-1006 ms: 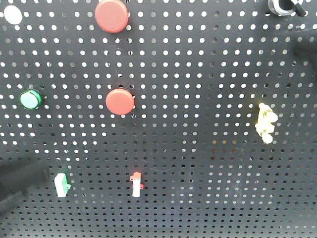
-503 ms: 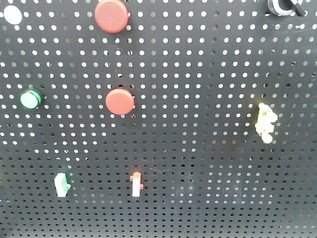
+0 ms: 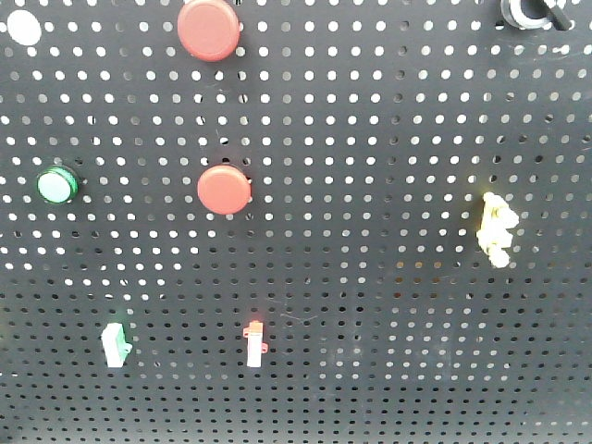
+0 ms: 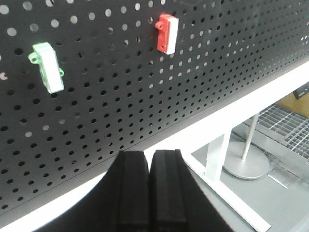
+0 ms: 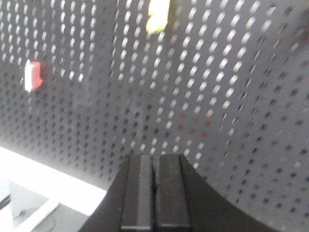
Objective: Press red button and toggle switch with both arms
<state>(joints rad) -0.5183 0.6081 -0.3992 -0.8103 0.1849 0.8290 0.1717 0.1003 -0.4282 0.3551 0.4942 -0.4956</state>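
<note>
The red button [image 3: 208,28], the larger of two red domes, sits at the top of the black pegboard [image 3: 370,305] in the front view. The toggle switch [image 3: 529,11], a black lever in a silver ring, is cut off by the top right edge. Neither gripper shows in the front view. My left gripper [image 4: 149,153] is shut and empty, low before the board's bottom edge, below the small levers. My right gripper [image 5: 155,157] is shut and empty, facing the board's lower part. Neither wrist view shows the button or the switch.
A smaller red button [image 3: 224,189] sits mid-board, with a green button [image 3: 55,185] and a white button [image 3: 25,28] at the left. There are also a green-based lever [image 3: 115,345], a red-based lever [image 3: 253,344] and a yellow part [image 3: 496,229]. A white frame [image 4: 231,108] runs under the board.
A dark arm shape at the lower left of the front view one second ago has gone out of view. The board and its parts have not moved.
</note>
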